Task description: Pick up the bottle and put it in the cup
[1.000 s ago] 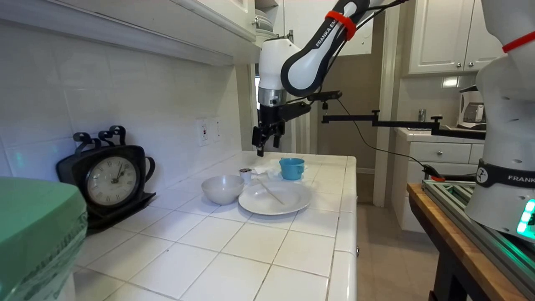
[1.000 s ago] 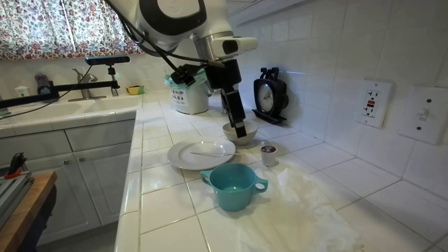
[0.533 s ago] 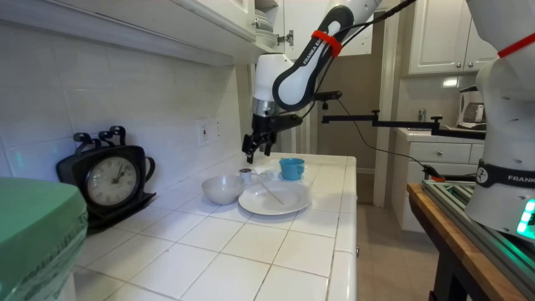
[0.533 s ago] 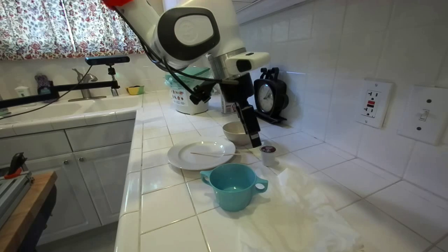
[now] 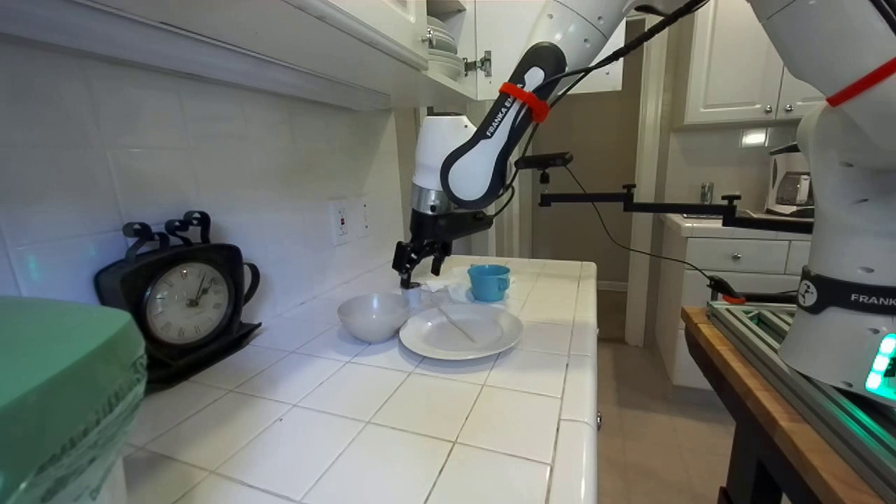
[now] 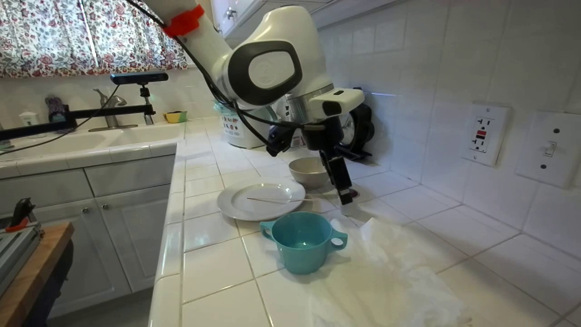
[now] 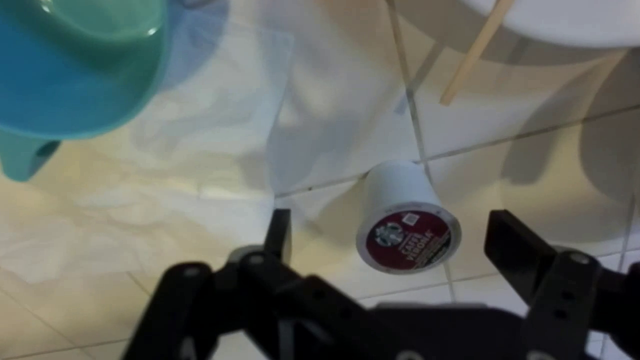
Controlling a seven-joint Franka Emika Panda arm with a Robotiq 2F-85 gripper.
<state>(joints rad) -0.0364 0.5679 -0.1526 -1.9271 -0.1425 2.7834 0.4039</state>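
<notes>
No plain bottle shows; the small white coffee pod (image 7: 407, 235) with a dark red lid stands upright on the counter. It also shows in both exterior views (image 5: 413, 299) (image 6: 349, 210), partly hidden by a finger. My gripper (image 7: 390, 220) is open and empty. In the wrist view its fingers are on either side of the pod, apart from it. In both exterior views the gripper (image 5: 421, 277) (image 6: 346, 200) points down at the pod's lid level. The teal-blue two-handled cup (image 6: 303, 250) stands upright near the pod, and also shows in the wrist view (image 7: 75, 95) and an exterior view (image 5: 489, 283).
A white plate (image 6: 236, 204) with a thin wooden stick (image 6: 277, 200) lies beside the pod. A pale bowl (image 5: 373, 318) stands close to the pod. Crumpled white paper (image 6: 390, 277) lies beside the cup. A black clock (image 5: 185, 301) stands by the tiled wall.
My gripper has moved down and across to the pod, from above the bowl and plate area. It stays open. The pod, cup, plate and bowl have not moved.
</notes>
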